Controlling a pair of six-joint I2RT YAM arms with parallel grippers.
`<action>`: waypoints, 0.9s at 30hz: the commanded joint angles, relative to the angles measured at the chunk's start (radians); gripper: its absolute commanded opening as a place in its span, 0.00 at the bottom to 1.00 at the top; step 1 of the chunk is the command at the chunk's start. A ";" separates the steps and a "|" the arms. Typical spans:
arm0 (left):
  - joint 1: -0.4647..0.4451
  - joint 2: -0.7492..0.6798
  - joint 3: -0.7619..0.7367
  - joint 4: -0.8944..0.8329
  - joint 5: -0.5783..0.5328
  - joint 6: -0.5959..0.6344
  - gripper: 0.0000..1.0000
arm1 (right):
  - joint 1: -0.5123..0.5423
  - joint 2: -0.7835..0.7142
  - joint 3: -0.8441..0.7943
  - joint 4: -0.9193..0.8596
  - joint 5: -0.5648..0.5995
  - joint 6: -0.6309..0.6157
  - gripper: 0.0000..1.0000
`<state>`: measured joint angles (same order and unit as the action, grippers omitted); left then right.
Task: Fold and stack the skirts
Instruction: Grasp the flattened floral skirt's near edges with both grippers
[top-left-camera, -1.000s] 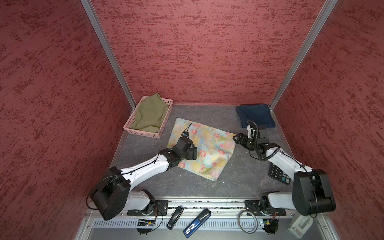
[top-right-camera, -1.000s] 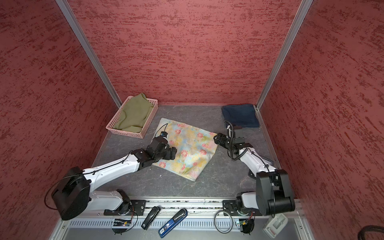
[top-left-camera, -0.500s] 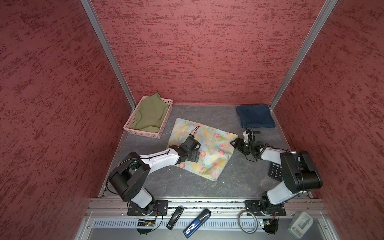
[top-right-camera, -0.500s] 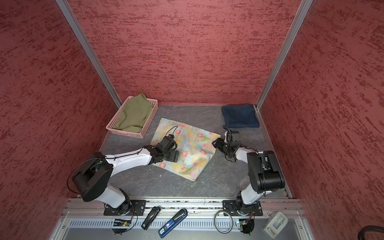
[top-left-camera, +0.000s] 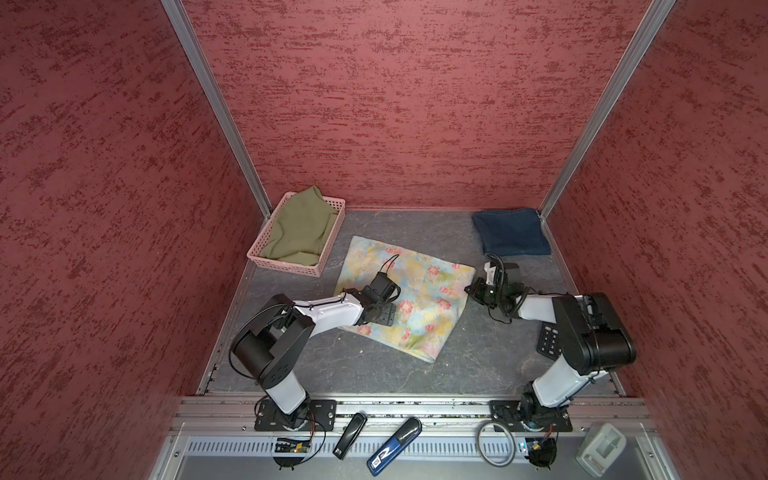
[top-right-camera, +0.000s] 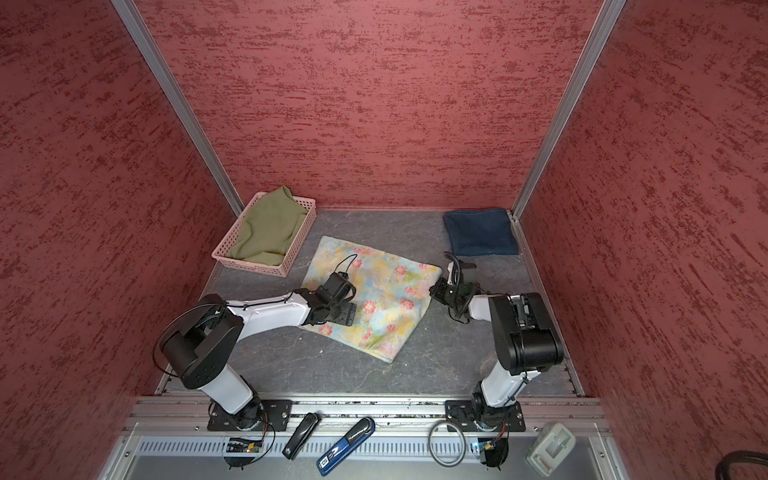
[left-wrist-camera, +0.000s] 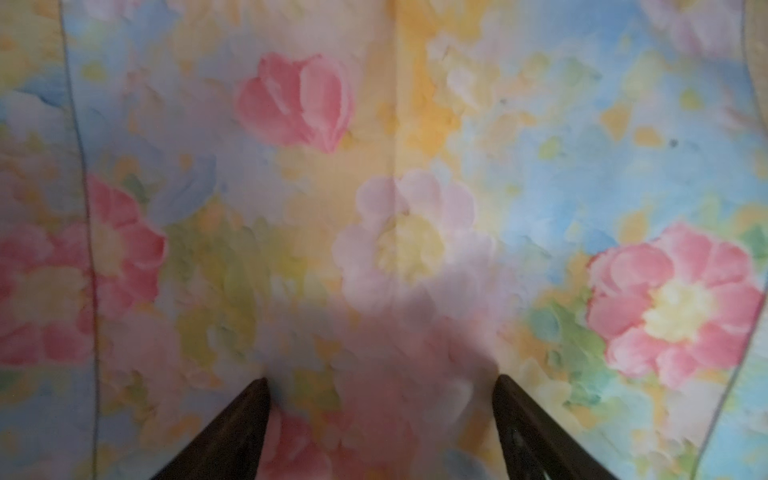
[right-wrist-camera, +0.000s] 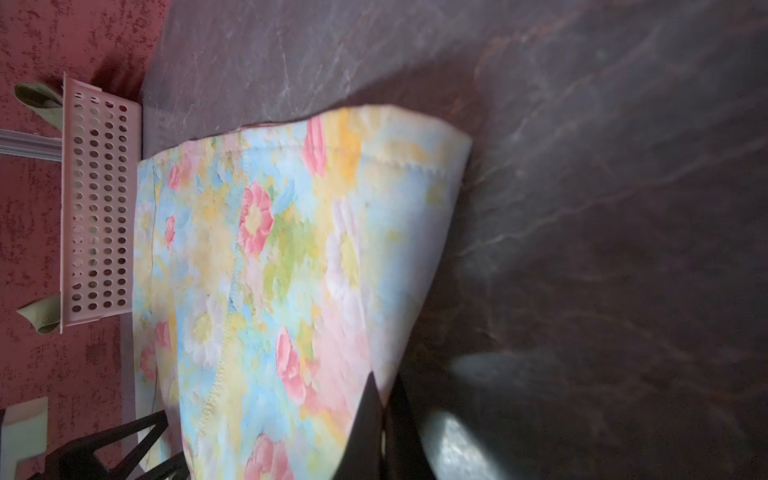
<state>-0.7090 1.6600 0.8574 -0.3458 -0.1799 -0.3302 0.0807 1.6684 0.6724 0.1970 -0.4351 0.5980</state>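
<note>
Mid-fold on the floral skirt (top-left-camera: 419, 299): right hand (right-wrist-camera: 384, 419) pinches its edge, left hand (left-wrist-camera: 380, 380) spread wide over the cloth; next, likely, the edge must be carried across.

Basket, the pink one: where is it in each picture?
In a top view: basket in the back left corner.
In a top view: basket in the back left corner.
Left wrist: not in it.
Right wrist: basket just past the flowery skirt's far edge.
Shared landmark: the flowery skirt, seen in all four.
</note>
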 joint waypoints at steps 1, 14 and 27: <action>-0.039 0.018 0.015 -0.033 0.031 -0.039 0.83 | -0.043 0.004 0.072 -0.074 0.041 -0.073 0.00; -0.158 -0.049 0.038 -0.043 0.058 -0.148 0.83 | -0.151 -0.041 0.321 -0.341 0.122 -0.237 0.63; 0.035 -0.098 0.102 -0.019 0.123 -0.065 0.94 | 0.192 -0.512 -0.051 -0.455 0.095 -0.012 0.63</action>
<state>-0.7021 1.5238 0.9611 -0.3634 -0.0761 -0.4263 0.2092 1.1767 0.6712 -0.2089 -0.2993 0.4889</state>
